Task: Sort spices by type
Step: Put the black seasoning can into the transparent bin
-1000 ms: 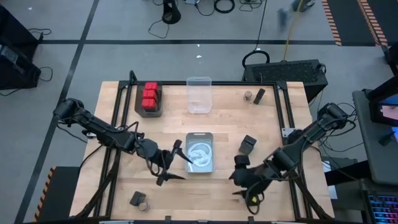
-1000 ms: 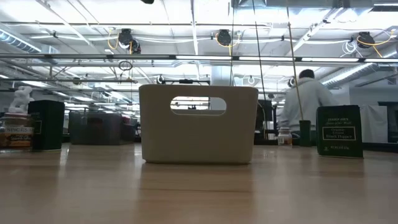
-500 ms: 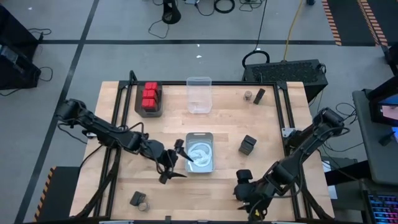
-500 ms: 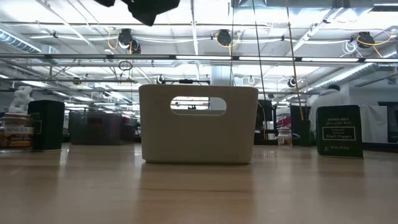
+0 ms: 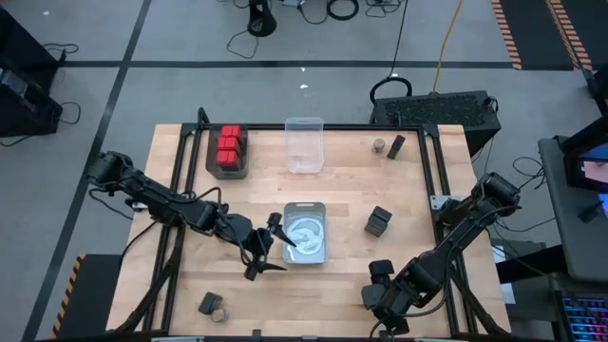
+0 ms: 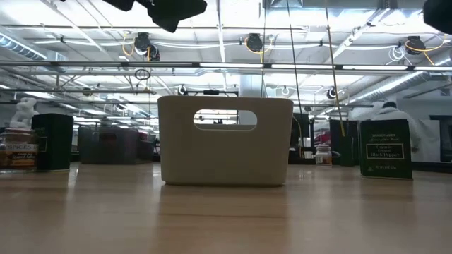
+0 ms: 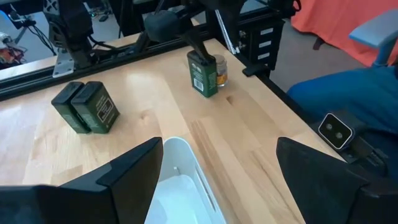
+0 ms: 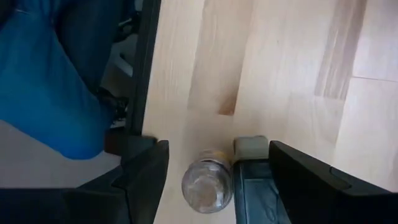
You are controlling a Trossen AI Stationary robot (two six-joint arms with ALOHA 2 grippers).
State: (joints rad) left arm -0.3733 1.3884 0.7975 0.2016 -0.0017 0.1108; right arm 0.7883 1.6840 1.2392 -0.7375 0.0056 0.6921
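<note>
Since the earlier frames the right gripper [image 5: 384,306] has drawn back toward the near right edge of the table, and the left gripper [image 5: 269,245] has sunk a little beside the silvery tin [image 5: 305,234]; both stand wide open and hold nothing. Spices lie scattered: red boxes [image 5: 229,145] grouped in a dark tray at the far left; two black boxes [image 5: 378,221] side by side right of the tin; a black box and a small jar [image 5: 380,145] at the far right; another black box with a jar [image 5: 211,304] near the front left. I judge the boxes light, stiff and smooth-sided, best pinched across their flat faces; the jars look like glass, slippery and breakable, so grip around the body below the cap. Beyond stands the clear bin [image 5: 304,144].
</note>
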